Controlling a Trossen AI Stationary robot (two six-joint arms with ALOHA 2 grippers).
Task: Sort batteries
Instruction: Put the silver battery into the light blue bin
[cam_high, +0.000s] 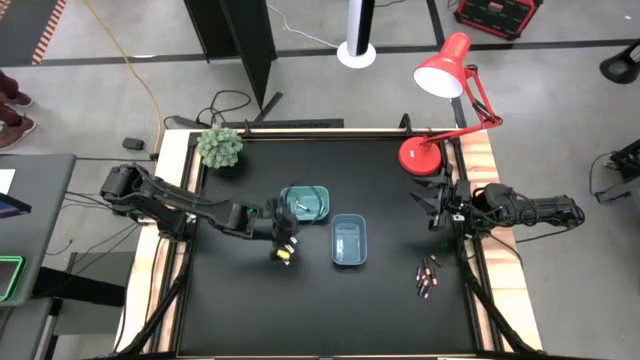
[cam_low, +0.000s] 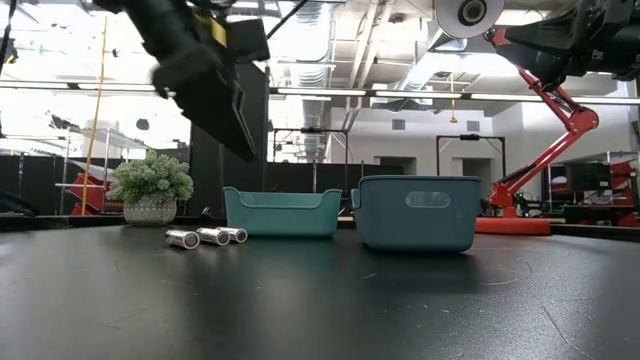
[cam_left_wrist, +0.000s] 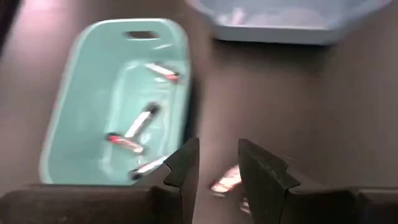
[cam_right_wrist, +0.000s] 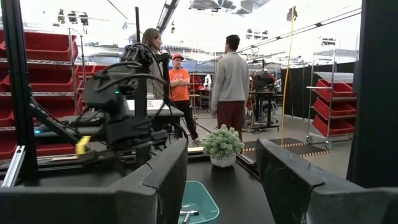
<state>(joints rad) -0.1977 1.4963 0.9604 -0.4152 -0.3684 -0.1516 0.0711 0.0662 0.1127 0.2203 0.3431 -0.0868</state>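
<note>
high view: left gripper (cam_high: 283, 243) beside teal tray (cam_high: 316, 199), over batteries (cam_high: 284, 255) on table (cam_high: 240, 310); more batteries (cam_high: 427, 277) lie near right gripper (cam_high: 432, 207). low view: three batteries (cam_low: 205, 236) left of tray. left wrist view: gripper slightly parted, empty, batteries in tray. right wrist view: gripper wide, empty.

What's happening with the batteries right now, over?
Left gripper open above loose batteries beside teal tray. Right gripper open, waiting. Nothing in the way.
</note>
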